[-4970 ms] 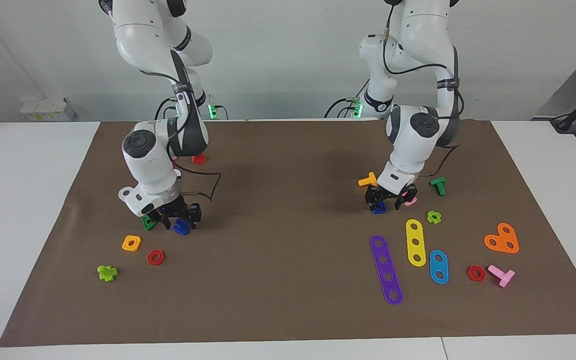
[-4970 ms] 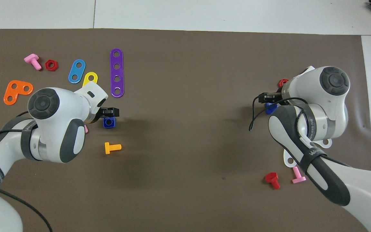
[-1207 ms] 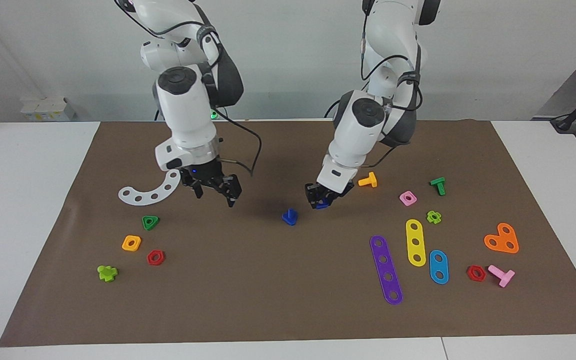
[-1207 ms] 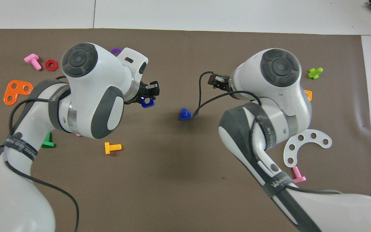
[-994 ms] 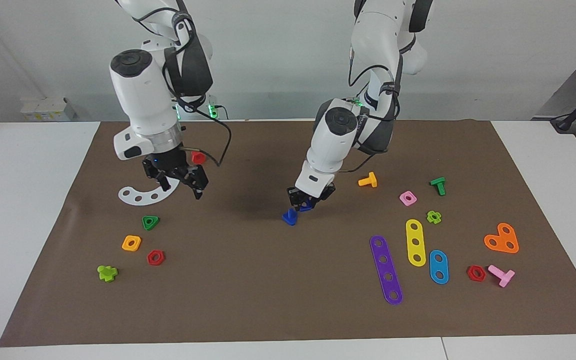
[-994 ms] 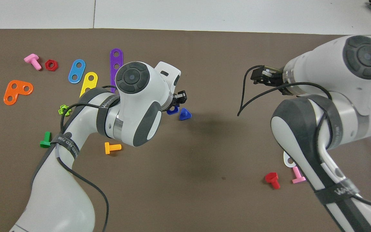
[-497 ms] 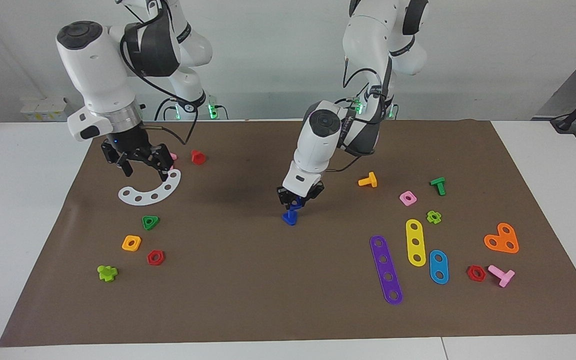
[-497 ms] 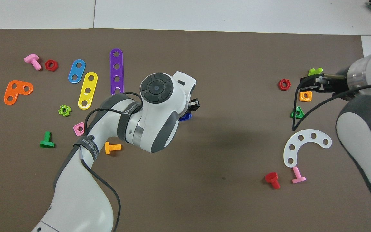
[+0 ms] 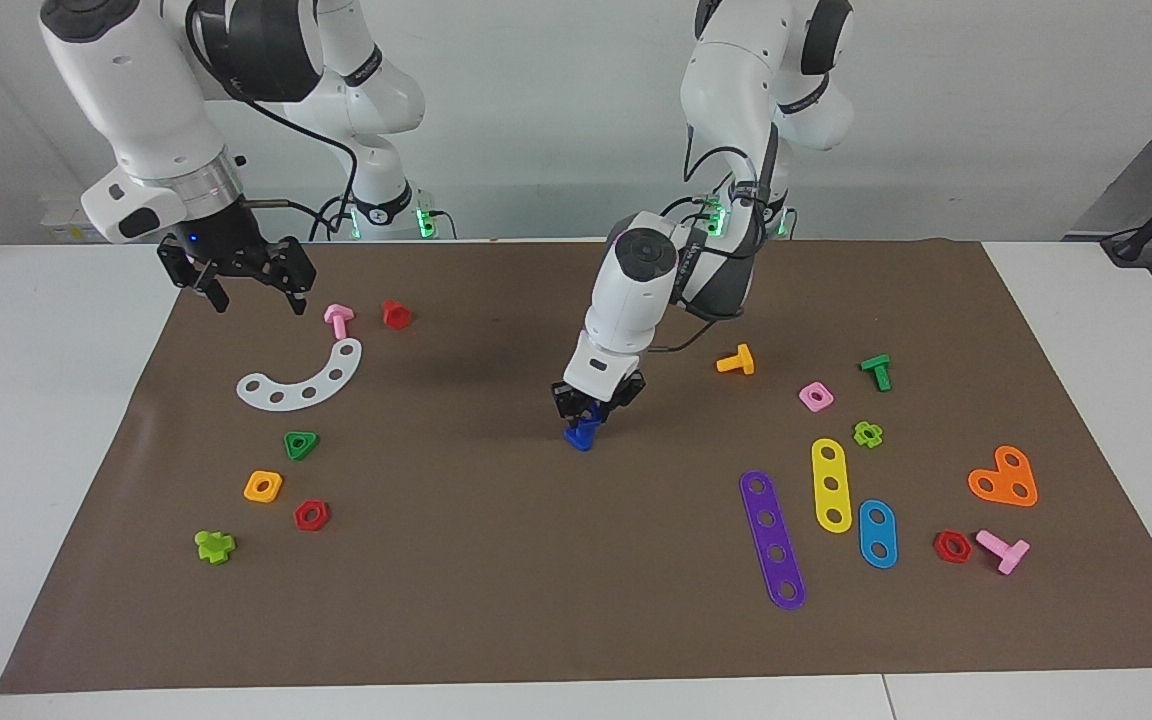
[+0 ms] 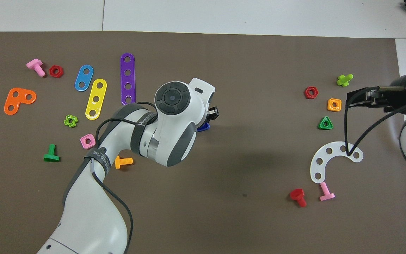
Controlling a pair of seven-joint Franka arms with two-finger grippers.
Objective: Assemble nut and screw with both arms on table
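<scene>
The dark blue screw stands head down on the brown mat of the table, near its middle, shaft pointing up. My left gripper hangs right over it, shut on the small blue nut, which sits at the tip of the shaft. In the overhead view the left wrist covers the nut, and only a blue edge of the screw shows beside the left gripper. My right gripper is open and empty, raised over the mat's corner at the right arm's end; it also shows in the overhead view.
Near the right arm's end lie a white curved strip, a pink bolt, a red bolt, and green, orange and red nuts. At the left arm's end lie an orange bolt, a pink nut and coloured strips.
The right gripper has risen and drawn back, open, from the mat's middle to its own end. The left gripper carried the nut over the screw and lowered it onto the shaft tip.
</scene>
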